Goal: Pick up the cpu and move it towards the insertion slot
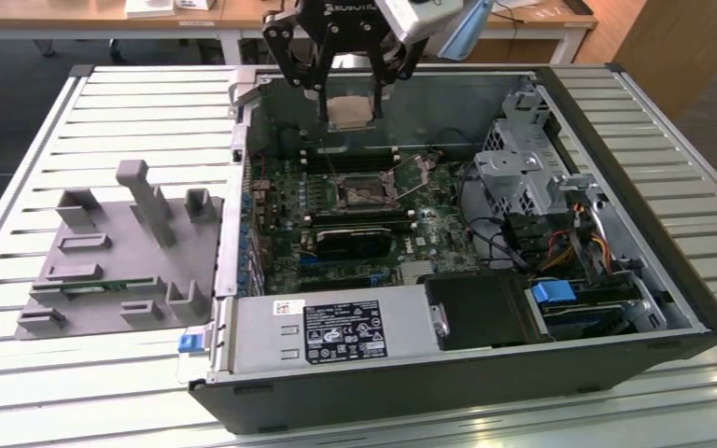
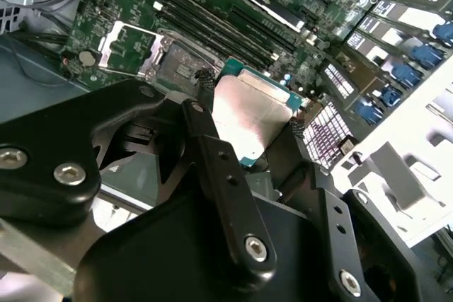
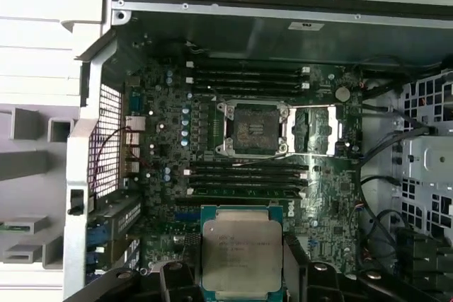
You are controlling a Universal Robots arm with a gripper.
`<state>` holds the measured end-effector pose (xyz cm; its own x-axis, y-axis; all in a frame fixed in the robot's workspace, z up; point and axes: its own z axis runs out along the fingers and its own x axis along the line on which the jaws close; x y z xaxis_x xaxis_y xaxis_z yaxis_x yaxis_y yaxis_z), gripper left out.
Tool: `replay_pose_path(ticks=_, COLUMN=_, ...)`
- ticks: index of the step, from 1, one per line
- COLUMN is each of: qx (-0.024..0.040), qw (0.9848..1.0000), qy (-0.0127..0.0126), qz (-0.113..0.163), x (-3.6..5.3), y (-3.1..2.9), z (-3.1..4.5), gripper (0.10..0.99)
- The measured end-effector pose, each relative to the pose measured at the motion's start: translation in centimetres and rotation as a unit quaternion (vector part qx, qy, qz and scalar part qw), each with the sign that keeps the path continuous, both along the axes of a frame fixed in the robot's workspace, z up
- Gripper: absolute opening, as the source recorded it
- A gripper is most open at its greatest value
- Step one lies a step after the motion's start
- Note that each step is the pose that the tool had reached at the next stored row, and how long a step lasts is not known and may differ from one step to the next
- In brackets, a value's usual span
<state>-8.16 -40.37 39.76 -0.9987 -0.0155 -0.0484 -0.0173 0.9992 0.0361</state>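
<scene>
The gripper (image 1: 352,93) is holding the cpu (image 1: 354,110) pinched flat between its fingers, hovering away from the insertion slot (image 1: 361,190), and carrying it level looks wise.

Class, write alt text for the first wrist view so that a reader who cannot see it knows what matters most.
The end effector holds the cpu flat, metal top showing, above the green circuit board inside an open computer case. Further along the board lies the insertion slot, its dark square socket uncovered and its shiny metal bracket swung open to one side, with long black slots on either side of it.
</scene>
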Motion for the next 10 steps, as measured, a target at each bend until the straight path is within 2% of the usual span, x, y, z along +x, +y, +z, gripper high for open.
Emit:
replay_pose_path(ticks=4, qx=-0.0001, qw=1.0000, qy=0.0000, qz=0.000, x=0.37, y=0.54, z=-0.06, gripper=0.537)
replay_pose_path(ticks=10, qx=0.0000, qw=1.0000, qy=0.0000, qz=0.000, x=0.61, y=1.95, z=-0.16, gripper=0.537)
